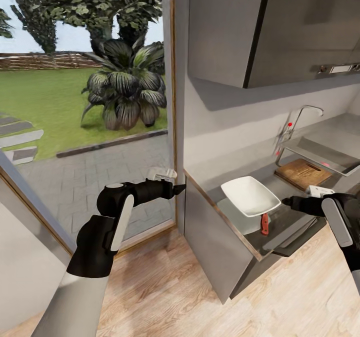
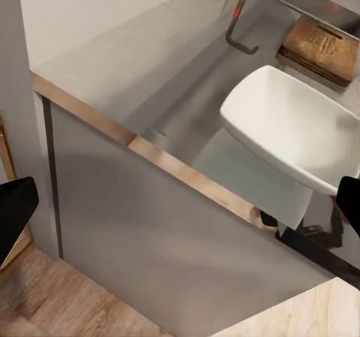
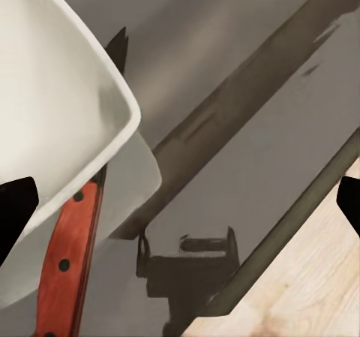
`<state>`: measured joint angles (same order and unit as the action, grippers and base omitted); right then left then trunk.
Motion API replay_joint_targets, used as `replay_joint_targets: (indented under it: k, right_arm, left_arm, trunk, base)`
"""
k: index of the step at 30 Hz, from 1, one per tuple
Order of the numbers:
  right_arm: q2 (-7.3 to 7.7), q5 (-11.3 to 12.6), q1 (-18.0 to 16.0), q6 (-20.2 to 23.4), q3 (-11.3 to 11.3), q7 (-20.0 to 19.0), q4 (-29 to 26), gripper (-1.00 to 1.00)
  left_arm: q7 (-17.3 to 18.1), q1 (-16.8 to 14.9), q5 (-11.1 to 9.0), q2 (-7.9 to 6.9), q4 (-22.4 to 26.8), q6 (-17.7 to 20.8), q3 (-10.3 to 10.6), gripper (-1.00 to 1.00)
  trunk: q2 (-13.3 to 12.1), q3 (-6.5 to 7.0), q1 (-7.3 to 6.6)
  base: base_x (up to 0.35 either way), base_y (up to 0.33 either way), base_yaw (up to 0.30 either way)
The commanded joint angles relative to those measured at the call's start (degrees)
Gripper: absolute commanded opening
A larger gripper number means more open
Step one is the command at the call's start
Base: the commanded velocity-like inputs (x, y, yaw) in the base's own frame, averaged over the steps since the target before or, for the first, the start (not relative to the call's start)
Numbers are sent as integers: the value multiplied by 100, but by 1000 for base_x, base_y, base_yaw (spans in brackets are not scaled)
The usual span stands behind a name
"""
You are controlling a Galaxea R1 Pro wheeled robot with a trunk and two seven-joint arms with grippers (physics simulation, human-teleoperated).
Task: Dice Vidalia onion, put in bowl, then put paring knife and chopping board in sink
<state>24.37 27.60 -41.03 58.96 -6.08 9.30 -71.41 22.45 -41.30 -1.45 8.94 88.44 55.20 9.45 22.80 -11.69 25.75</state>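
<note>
Vidalia onion: hidden from view; presumably down in the sink point(image 1: 320, 152), whose basin interior cannot be seen.
Chopping board point(image 1: 303, 172): flat on the worktop point(image 1: 235, 177), just before the sink and tap point(image 1: 300, 119).
Paring knife point(image 1: 264, 223): red handle near the worktop's front edge, blade tucked under the bowl point(image 1: 250, 195).
Right gripper point(image 1: 287, 201): hovering beside the bowl, over the knife; fingers point(image 3: 15, 209) apart, holding nothing.
Left gripper point(image 1: 179, 188): off the worktop's end; fingers apart, holding nothing.
Risk, judged: reaching for the knife may nudge the overlapping bowl, or push the knife off the front edge.
</note>
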Motion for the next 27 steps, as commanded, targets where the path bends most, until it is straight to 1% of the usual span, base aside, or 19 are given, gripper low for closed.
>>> replay_joint_targets:
  k: [1,17,27]
  right_arm:
    - [0,61,6,19,1,54,-5,100]
    - [-3,66,43,19,1,54,-10,100]
    - [-3,70,43,19,4,54,-13,100]
  left_arm:
    - [5,-7,-13,2,1,33,-4,100]
    - [-3,-7,-13,2,6,34,-12,100]
    - [-4,-6,-13,2,6,44,-13,100]
  trunk:
    - [12,-12,4]
    - [12,-12,4]
    - [12,-12,4]
  base:
    - [0,0,0]
    - [-3,0,0]
    - [-178,64,0]
